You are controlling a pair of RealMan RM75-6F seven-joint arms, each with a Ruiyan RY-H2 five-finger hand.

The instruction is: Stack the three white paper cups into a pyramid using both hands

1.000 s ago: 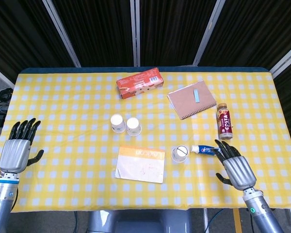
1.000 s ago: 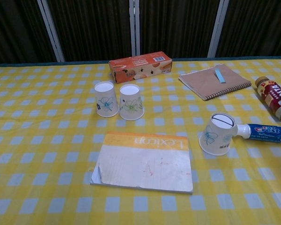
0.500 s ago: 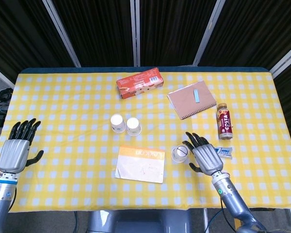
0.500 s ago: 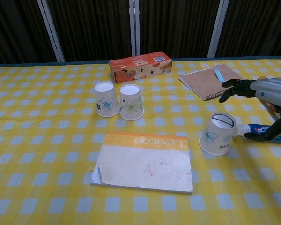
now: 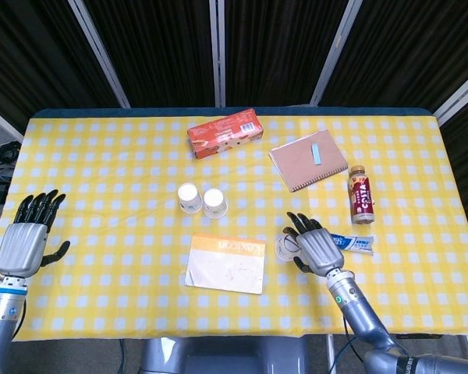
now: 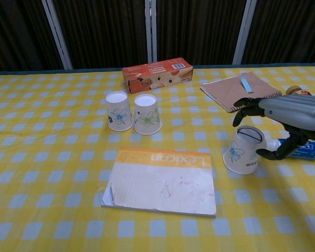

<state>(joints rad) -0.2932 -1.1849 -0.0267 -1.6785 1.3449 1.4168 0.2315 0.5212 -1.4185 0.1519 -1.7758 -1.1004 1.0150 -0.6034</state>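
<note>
The right hand [image 6: 290,119] is hovering open around the lone paper cup [image 6: 243,150], not gripping; closing too hard risks crushing it or knocking it into the toothpaste tube [image 6: 304,149]

From overhead, the right hand [image 5: 315,247] covers part of the lone cup [image 5: 285,248], so contact can't be told. In the chest view its wrist runs off the right edge, as does the toothpaste tube [image 6: 310,149]. The bottle [image 6: 295,91] behind is mostly hidden.
</note>
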